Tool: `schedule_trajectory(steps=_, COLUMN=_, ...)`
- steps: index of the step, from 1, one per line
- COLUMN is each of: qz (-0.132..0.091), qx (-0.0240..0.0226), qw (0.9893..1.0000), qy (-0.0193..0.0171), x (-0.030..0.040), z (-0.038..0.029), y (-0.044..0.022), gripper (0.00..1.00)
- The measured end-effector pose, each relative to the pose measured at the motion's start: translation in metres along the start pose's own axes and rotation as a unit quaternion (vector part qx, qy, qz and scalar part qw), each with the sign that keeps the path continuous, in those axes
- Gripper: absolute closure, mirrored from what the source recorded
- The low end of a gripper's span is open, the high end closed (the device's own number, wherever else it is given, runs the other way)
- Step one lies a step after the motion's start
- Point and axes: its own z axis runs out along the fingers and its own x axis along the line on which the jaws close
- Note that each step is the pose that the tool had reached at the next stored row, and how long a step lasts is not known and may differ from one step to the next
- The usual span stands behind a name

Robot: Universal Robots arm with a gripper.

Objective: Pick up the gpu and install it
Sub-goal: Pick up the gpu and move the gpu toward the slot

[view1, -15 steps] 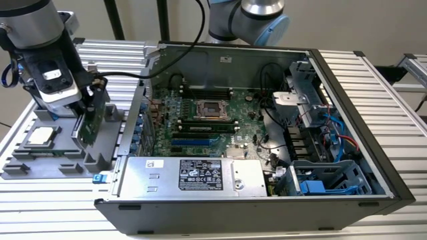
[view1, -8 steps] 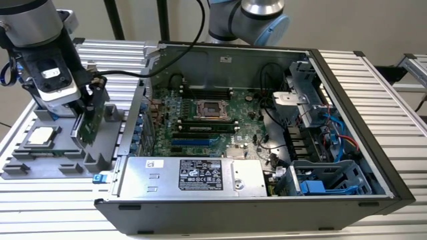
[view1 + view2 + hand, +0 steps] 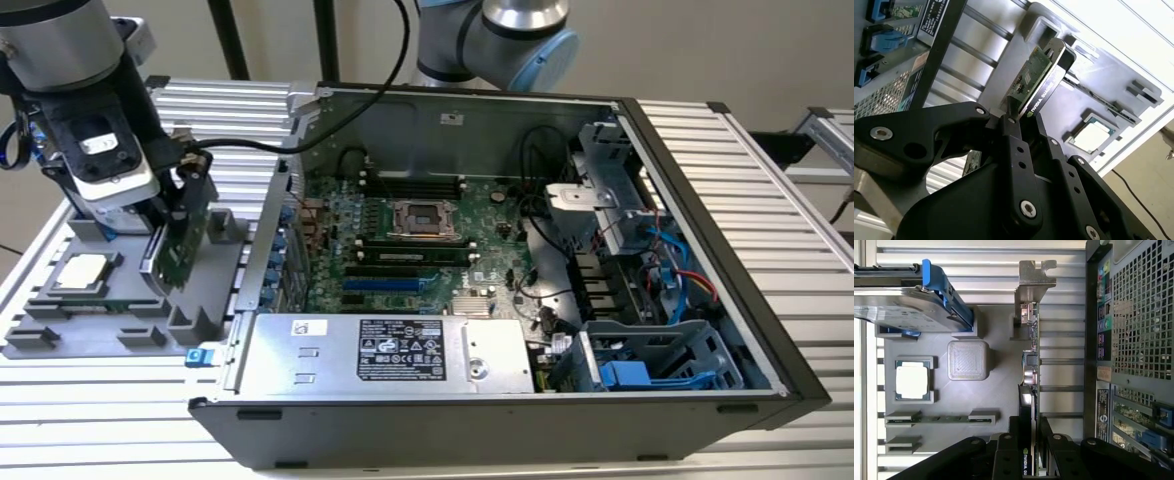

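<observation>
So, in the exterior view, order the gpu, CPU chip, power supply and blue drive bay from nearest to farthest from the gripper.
1. gpu: in the gripper, at the tray.
2. CPU chip: on the tray, exterior view's left.
3. power supply: in the case, middle.
4. blue drive bay: exterior view's right.

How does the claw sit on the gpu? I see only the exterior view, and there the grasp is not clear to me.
Observer: In both wrist views the claw is shut on the gpu, one finger on each face.
Operator: Where is its silver bracket?
Observer: In the first wrist view, the silver bracket is at the card's end farthest from the claw.
Operator: Does anything stand close beside the card?
Observer: A hard drive with blue frame stands in the gray tray, apart from the card.
</observation>
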Motion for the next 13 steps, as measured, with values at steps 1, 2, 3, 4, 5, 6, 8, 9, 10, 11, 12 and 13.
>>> schedule_trajectory(steps=1, qz=0.0, qx=0.0, qw=1.0, qy=0.0, x=0.0001, z=-0.0003, y=0.0, gripper=1.0)
schedule_trajectory(steps=2, qz=0.0, qx=0.0, qw=1.0, qy=0.0, x=0.0002, z=-0.0005, y=0.0, gripper=1.0)
schedule_trajectory(steps=3, qz=0.0, qx=0.0, qw=1.0, qy=0.0, x=0.0003, z=-0.0008, y=0.0, gripper=1.0)
schedule_trajectory(steps=4, qz=0.0, qx=0.0, qw=1.0, qy=0.0, x=0.0004, z=-0.0011, y=0.0, gripper=1.0)
schedule_trajectory(steps=5, qz=0.0, qx=0.0, qw=1.0, qy=0.0, x=0.0005, z=-0.0014, y=0.0001, gripper=1.0)
schedule_trajectory(steps=6, qz=0.0, qx=0.0001, qw=1.0, qy=0.0, x=0.0005, z=-0.0018, y=0.0001, gripper=1.0)
schedule_trajectory(steps=8, qz=0.0, qx=0.0, qw=1.0, qy=0.0, x=0.0007, z=-0.0025, y=0.0001, gripper=1.0)
schedule_trajectory(steps=9, qz=0.0, qx=0.0, qw=1.0, qy=0.0, x=0.0008, z=-0.0029, y=0.0001, gripper=1.0)
schedule_trajectory(steps=10, qz=0.0, qx=0.0, qw=1.0, qy=0.0, x=0.0008, z=-0.0032, y=0.0002, gripper=1.0)
schedule_trajectory(steps=11, qz=0.0, qx=0.0, qw=1.0, qy=0.0, x=0.0009, z=-0.0036, y=0.0002, gripper=1.0)
schedule_trajectory(steps=12, qz=0.0, qx=0.0, qw=1.0, qy=0.0, x=0.001, z=-0.0039, y=0.0002, gripper=1.0)
schedule_trajectory(steps=13, qz=0.0, qx=0.0, qw=1.0, qy=0.0, x=0.0011, z=-0.0043, y=0.0002, gripper=1.0)
